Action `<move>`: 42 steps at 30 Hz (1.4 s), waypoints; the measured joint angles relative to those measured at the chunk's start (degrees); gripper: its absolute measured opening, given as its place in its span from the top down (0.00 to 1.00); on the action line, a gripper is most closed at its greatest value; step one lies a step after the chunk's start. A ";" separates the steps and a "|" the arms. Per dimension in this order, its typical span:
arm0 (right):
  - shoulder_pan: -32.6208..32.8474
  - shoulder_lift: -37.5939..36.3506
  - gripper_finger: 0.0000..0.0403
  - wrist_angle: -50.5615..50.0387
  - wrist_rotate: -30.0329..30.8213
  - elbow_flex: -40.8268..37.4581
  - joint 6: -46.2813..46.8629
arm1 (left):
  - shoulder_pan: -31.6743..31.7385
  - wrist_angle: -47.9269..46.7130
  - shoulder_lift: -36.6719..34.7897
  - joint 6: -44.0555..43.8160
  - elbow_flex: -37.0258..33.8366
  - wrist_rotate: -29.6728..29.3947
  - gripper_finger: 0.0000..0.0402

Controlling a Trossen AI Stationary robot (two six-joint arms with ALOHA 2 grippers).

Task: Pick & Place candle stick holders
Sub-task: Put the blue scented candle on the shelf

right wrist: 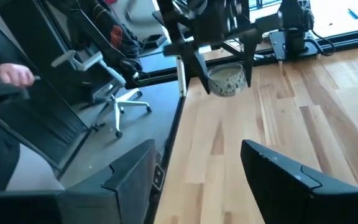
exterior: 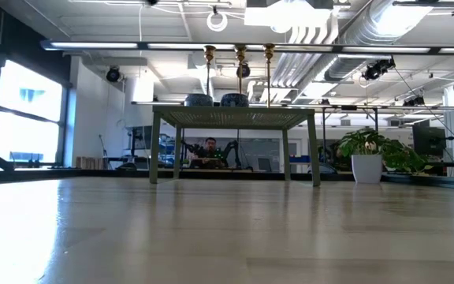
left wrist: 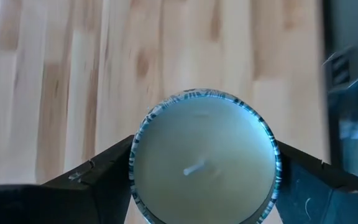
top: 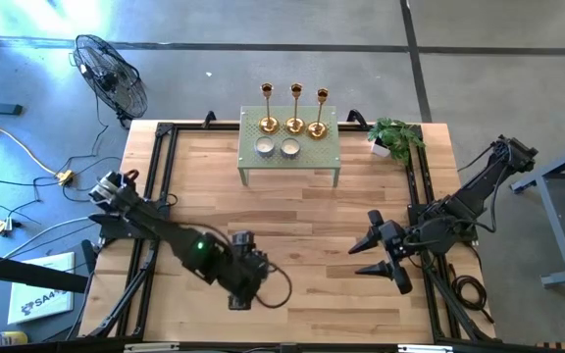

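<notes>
Three gold candle stick holders [top: 293,110] stand in a row along the far edge of a small green mesh-topped stand [top: 328,149] at the table's [top: 302,226] far edge; each has a round flared base, a thin upright stem and a small cup top, all shiny metal. Two candle jars [top: 276,148] sit just in front of them on the stand. The left gripper [left wrist: 204,177], near the table's front edge, is closed around a round candle jar [left wrist: 204,165] with white wax and a patterned rim. The right gripper [top: 378,257], near the table's right edge, stands open, holding nothing. A potted plant [top: 394,139] sits at the far right corner.
</notes>
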 joint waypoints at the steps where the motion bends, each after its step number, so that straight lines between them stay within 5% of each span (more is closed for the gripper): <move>1: -0.02 0.00 0.42 0.03 0.04 0.00 0.06 | 0.71 0.40 0.00 1.15 1.52 0.98 0.28; 13: -0.48 2.66 0.43 4.93 3.09 0.02 -7.80 | 6.28 2.02 -0.02 11.26 14.23 7.04 0.28; 29: -11.23 6.47 0.43 14.02 0.17 0.02 -7.52 | 7.83 3.93 0.39 14.61 14.44 1.27 0.28; 42: -13.99 16.37 0.40 20.17 -1.08 2.12 -18.28 | 8.59 6.61 1.12 17.01 14.44 -0.09 0.28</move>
